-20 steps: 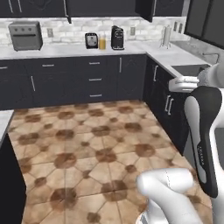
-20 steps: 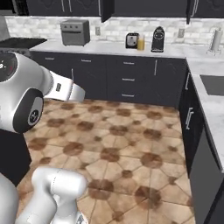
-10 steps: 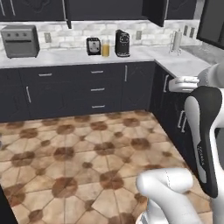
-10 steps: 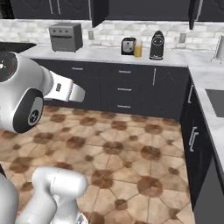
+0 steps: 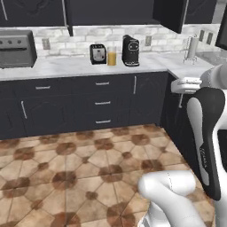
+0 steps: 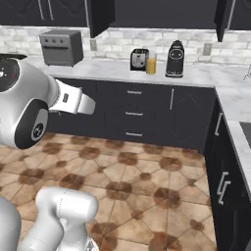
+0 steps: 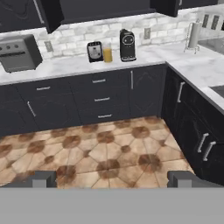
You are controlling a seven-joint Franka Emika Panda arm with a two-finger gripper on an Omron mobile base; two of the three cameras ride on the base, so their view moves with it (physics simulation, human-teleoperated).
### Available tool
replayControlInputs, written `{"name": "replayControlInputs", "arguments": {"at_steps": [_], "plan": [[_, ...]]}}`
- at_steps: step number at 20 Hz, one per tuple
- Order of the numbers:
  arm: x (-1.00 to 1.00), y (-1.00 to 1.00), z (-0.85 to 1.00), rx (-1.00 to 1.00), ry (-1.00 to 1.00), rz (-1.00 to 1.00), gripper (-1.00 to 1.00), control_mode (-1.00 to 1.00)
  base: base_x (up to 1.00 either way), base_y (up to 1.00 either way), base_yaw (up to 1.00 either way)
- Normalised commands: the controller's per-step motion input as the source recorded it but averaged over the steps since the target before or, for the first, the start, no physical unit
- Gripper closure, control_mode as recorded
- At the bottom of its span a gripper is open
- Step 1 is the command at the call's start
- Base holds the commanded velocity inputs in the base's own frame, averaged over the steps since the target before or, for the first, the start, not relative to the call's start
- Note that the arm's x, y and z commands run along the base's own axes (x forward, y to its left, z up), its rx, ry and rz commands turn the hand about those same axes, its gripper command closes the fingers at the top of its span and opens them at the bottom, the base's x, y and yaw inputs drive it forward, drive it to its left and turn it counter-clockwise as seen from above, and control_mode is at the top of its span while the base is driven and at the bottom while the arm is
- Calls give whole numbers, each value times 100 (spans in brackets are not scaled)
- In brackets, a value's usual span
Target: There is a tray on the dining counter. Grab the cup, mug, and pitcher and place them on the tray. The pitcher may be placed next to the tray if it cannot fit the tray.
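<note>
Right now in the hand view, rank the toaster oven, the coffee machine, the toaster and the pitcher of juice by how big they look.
1. Toaster oven, clearly the largest.
2. Coffee machine.
3. Toaster.
4. Pitcher, the smallest, though close to the toaster.
All sit along the back worktop at a similar distance, so nearness hardly skews this.

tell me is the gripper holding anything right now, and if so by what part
Nothing is held. In the hand view the gripper is open, its fingertips wide apart over bare floor; the pitcher stands far off on the worktop.

Even, bright diffuse light, no hard shadows; soft low-res render blur in all 3 views; faint sheen on floor tiles (image 5: 84,177).
</note>
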Motion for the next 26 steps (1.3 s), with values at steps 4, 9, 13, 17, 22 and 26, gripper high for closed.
{"name": "replayControlInputs", "arguments": {"at_steps": [4,9,13,17,22,26], "plan": [[0,0,0,0,0,0,-100,100,100,-18,0],[0,0,0,0,0,0,-100,100,100,-22,0],[0,0,0,0,0,0,-100,100,100,-18,0],[0,0,0,0,0,0,-100,100,100,-15,0],[0,0,0,0,0,0,-100,100,100,-3,0],[0,0,0,0,0,0,-100,100,100,-3,0]]}}
